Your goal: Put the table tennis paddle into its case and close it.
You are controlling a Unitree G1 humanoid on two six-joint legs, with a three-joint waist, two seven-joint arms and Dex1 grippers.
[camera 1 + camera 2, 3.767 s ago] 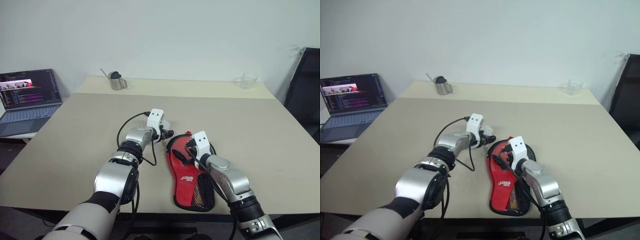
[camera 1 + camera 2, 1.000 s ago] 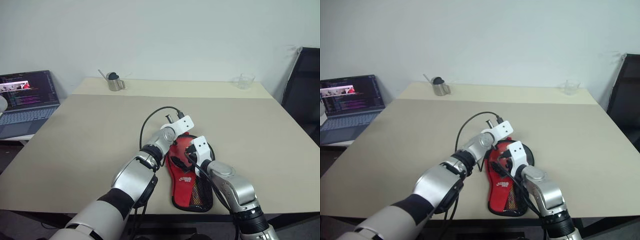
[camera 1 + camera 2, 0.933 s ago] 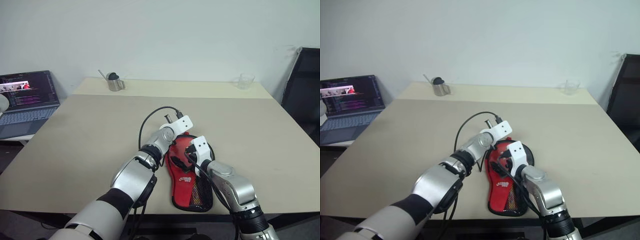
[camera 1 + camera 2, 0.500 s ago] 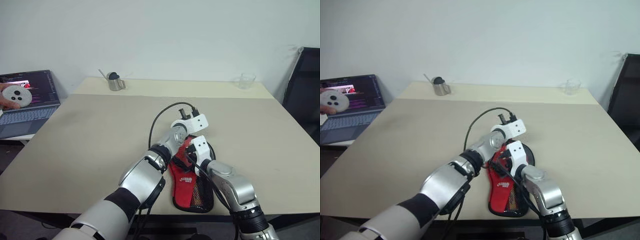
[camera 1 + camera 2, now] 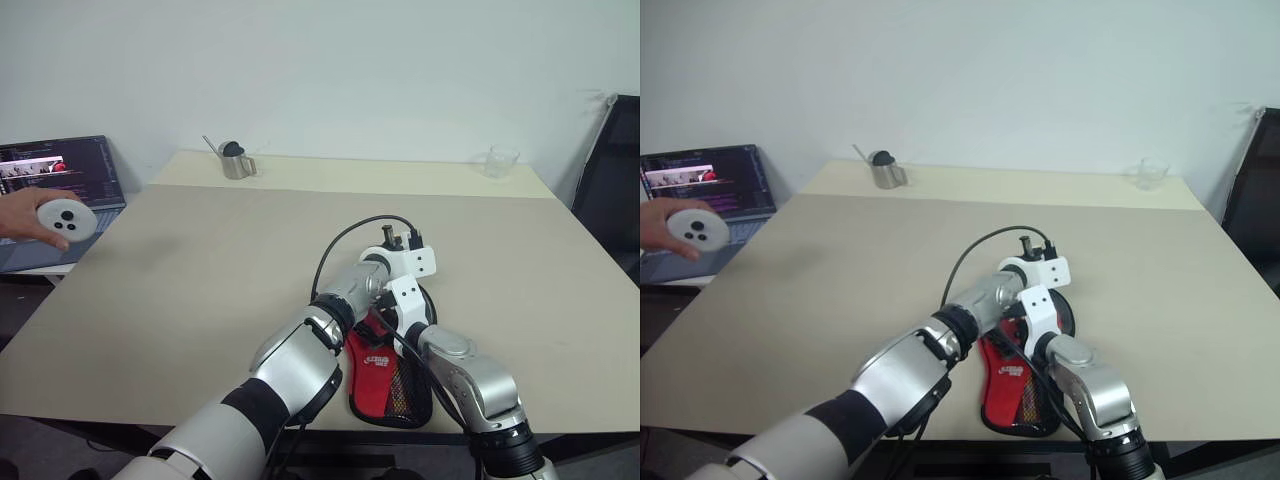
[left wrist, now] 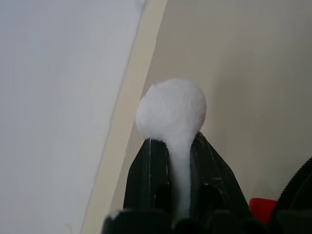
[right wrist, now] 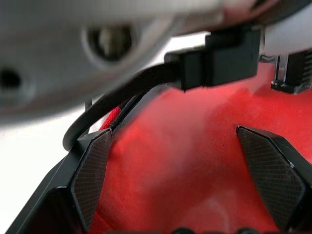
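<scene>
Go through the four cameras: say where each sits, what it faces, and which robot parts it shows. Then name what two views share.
Left eye view: head camera, looking down over the table; both arms reach to the red case.
Right eye view: the same scene from its twin.
Left wrist view: along the left gripper, shut on the white ball.
Right wrist view: along the right gripper, open above the case's red side.
Shared: both wrist views show the red case.

The left arm reaches across to the right, its left gripper (image 6: 170, 161) pinched tight on a white ball (image 6: 170, 109). Just nearer, the right gripper (image 7: 187, 175) hangs with fingers (image 7: 92, 170) spread wide over the case (image 5: 385, 365).
</scene>
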